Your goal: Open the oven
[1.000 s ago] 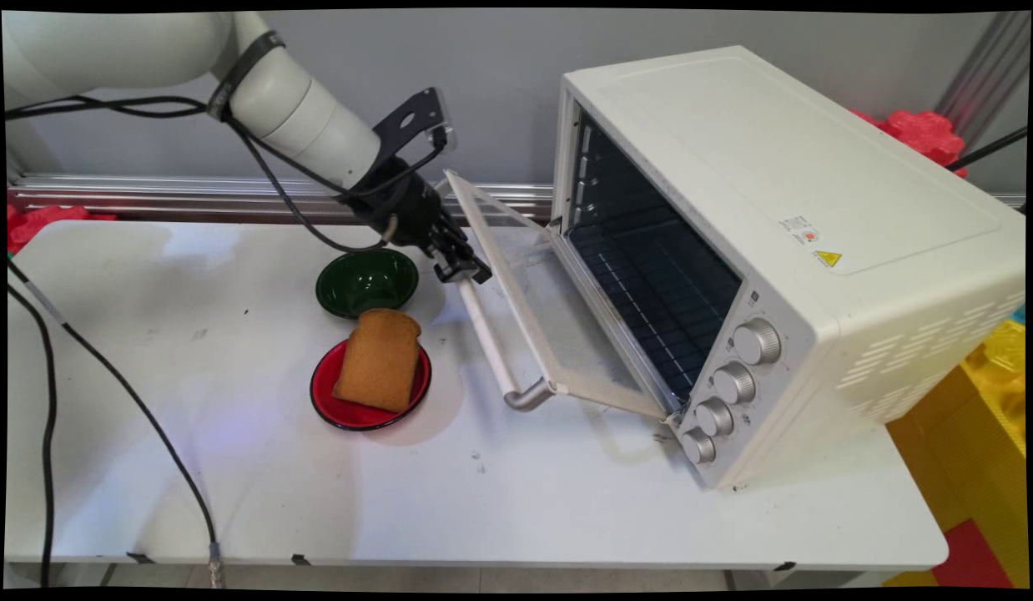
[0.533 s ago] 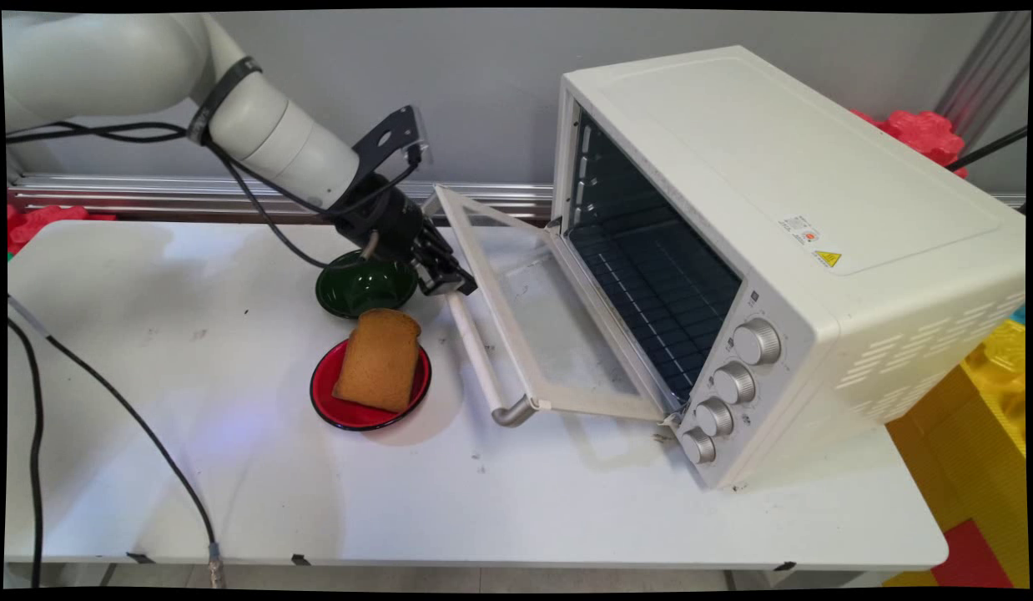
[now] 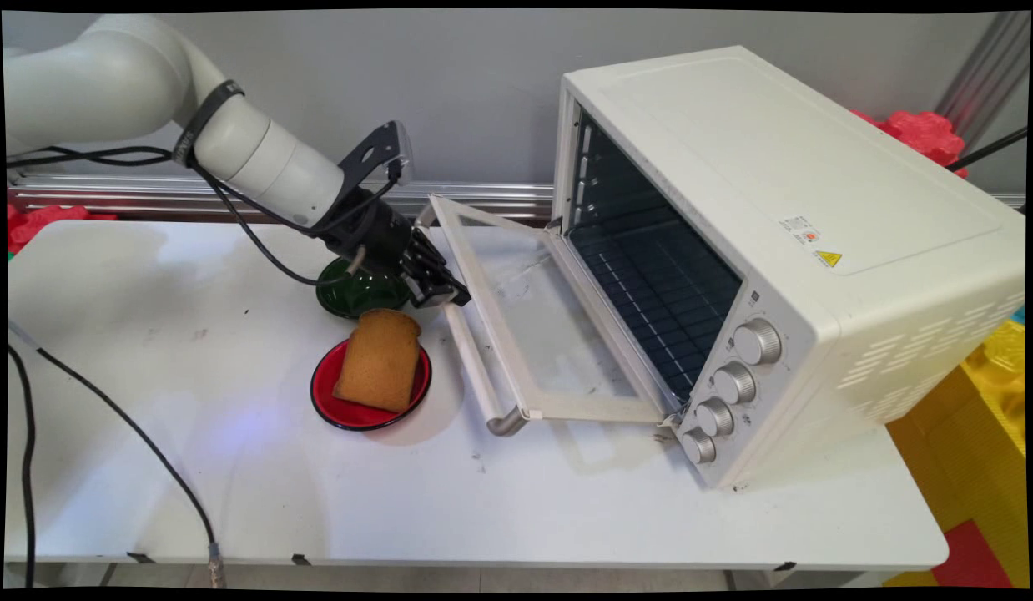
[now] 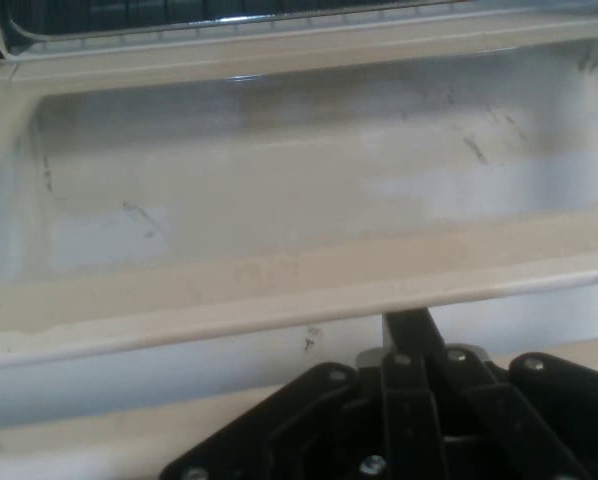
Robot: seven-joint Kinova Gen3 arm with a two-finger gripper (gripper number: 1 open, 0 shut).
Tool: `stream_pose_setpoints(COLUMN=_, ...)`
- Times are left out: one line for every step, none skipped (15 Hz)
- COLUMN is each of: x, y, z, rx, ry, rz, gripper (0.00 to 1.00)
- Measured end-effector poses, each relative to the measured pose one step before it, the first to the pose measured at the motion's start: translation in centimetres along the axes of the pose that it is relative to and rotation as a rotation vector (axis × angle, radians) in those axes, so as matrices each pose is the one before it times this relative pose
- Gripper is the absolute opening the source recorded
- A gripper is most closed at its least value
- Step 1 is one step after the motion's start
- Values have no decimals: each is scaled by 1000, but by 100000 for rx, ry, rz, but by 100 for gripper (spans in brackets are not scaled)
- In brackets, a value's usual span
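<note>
A cream toaster oven (image 3: 775,192) stands at the right of the white table (image 3: 233,492). Its glass door (image 3: 541,325) hangs partly open, tilted up to the left and still well short of flat. My gripper (image 3: 451,297) is shut on the far end of the door handle (image 3: 476,371), a pale bar along the door's free edge. In the hand view the gripper (image 4: 409,345) sits just under the door's frame (image 4: 279,290), with the glass pane (image 4: 279,190) beyond. A slice of toast (image 3: 379,359) lies on a red plate (image 3: 329,407) just left of the handle.
A dark green bowl (image 3: 345,294) sits under my wrist, behind the red plate. A black cable (image 3: 149,434) trails over the table's left side. Red blocks (image 3: 917,129) and yellow blocks (image 3: 984,401) lie beyond the oven at the right.
The gripper has moved left and down with the handle, and the door has swung lower. The wrist now covers more of the green bowl.
</note>
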Motion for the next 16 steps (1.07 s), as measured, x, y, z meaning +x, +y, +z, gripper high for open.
stream_pose_setpoints(x=-226, y=-3, z=28, rx=-102, ry=338, rz=-24, gripper=0)
stream_pose_setpoints(x=-166, y=-5, z=26, rx=-50, ry=318, rz=-41, gripper=0)
stream_pose_setpoints(x=-167, y=1, z=32, rx=-18, ry=217, rz=-62, gripper=0)
stream_pose_setpoints(x=-184, y=0, z=35, rx=-7, ry=272, rz=-67, gripper=0)
stream_pose_setpoints(x=-173, y=6, z=37, rx=-9, ry=206, rz=-25, gripper=0)
stream_pose_setpoints(x=-161, y=-3, z=19, rx=28, ry=205, rz=17, gripper=0)
stream_pose_setpoints(x=-198, y=8, z=21, rx=52, ry=163, rz=72, gripper=0)
stream_pose_setpoints(x=-189, y=0, z=33, rx=16, ry=222, rz=149, gripper=0)
stream_pose_setpoints(x=-135, y=-5, z=31, rx=11, ry=188, rz=123, gripper=0)
stream_pose_setpoints(x=-98, y=-8, z=30, rx=-19, ry=343, rz=210, gripper=0)
stream_pose_setpoints(x=-61, y=-20, z=-38, rx=69, ry=428, rz=207, gripper=0)
stream_pose_setpoints(x=-27, y=-22, z=-76, rx=25, ry=345, rz=177, gripper=0)
stream_pose_setpoints(x=13, y=-14, z=-36, rx=-47, ry=206, rz=148, gripper=0)
stream_pose_setpoints(x=-30, y=-12, z=-122, rx=-45, ry=186, rz=72, gripper=0)
stream_pose_setpoints(x=-48, y=-25, z=-276, rx=-18, ry=224, rz=92, gripper=0)
stream_pose_setpoints(x=-41, y=-19, z=-312, rx=-10, ry=98, rz=68, gripper=0)
